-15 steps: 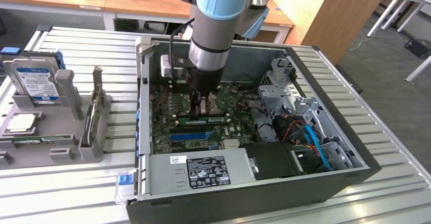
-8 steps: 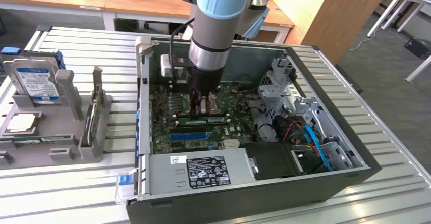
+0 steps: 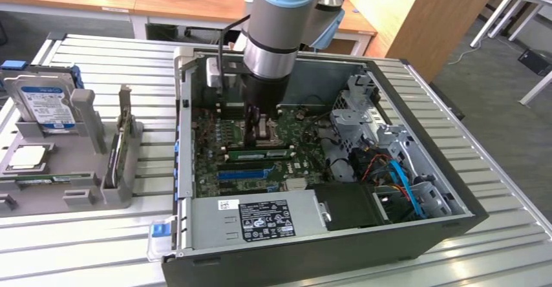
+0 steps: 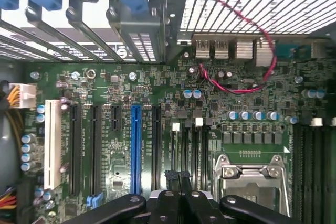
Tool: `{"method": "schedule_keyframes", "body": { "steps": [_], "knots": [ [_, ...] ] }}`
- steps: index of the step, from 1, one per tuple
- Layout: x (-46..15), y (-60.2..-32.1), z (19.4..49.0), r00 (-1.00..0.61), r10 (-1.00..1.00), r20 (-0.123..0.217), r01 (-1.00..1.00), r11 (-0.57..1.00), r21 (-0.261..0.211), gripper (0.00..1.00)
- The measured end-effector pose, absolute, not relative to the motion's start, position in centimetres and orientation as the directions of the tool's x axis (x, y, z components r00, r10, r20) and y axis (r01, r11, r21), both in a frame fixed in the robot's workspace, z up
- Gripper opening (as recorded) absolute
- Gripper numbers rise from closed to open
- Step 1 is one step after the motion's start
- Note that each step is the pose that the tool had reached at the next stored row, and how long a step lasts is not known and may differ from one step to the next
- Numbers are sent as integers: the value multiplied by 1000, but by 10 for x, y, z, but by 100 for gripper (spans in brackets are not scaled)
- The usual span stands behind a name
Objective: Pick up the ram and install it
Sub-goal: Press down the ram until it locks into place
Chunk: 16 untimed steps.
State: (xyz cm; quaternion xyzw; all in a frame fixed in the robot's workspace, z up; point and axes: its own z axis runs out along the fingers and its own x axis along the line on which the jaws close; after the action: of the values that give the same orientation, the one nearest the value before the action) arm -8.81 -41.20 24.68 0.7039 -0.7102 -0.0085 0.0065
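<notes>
- Claw (image 3: 256, 138): lowered inside the open computer case (image 3: 448, 225), fingertips pressed together with nothing between them; in the wrist view the two black fingertips (image 4: 177, 178) meet just above the motherboard.
- Ram (image 3: 257, 153): a thin green stick standing on edge in a memory slot on the motherboard (image 3: 211, 164) directly below the claw tips, beside the processor socket; whether the tips touch it cannot be told.
- Robot arm (image 3: 276, 35): silver and pale blue, descending from above into the case near its far wall.
- Blue slot strip (image 3: 245, 171): on the board, just on the near side of the ram; in the wrist view it runs between black slots.
- Processor socket (image 4: 247, 179): metal frame with a retaining lever, beside the claw tips in the wrist view.
- Power supply (image 3: 258, 219): silver box with a black-and-white label, at the case's near edge.
- Red cable (image 4: 236, 85): loops across the board near the rear ports.
- Hard drive (image 3: 43, 106): blue-and-white label, standing in a grey parts holder (image 3: 82, 196) on the bench (image 3: 103, 248), on the exterior view's left, well apart from the case.
</notes>
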Motion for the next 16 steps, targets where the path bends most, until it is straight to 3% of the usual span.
{"method": "schedule_keyframes", "body": {
  "steps": [16],
  "knots": [
    [-86, -412, 263, -9, -1000, -3, -1000, 9, 21, 11]
  ]
}}
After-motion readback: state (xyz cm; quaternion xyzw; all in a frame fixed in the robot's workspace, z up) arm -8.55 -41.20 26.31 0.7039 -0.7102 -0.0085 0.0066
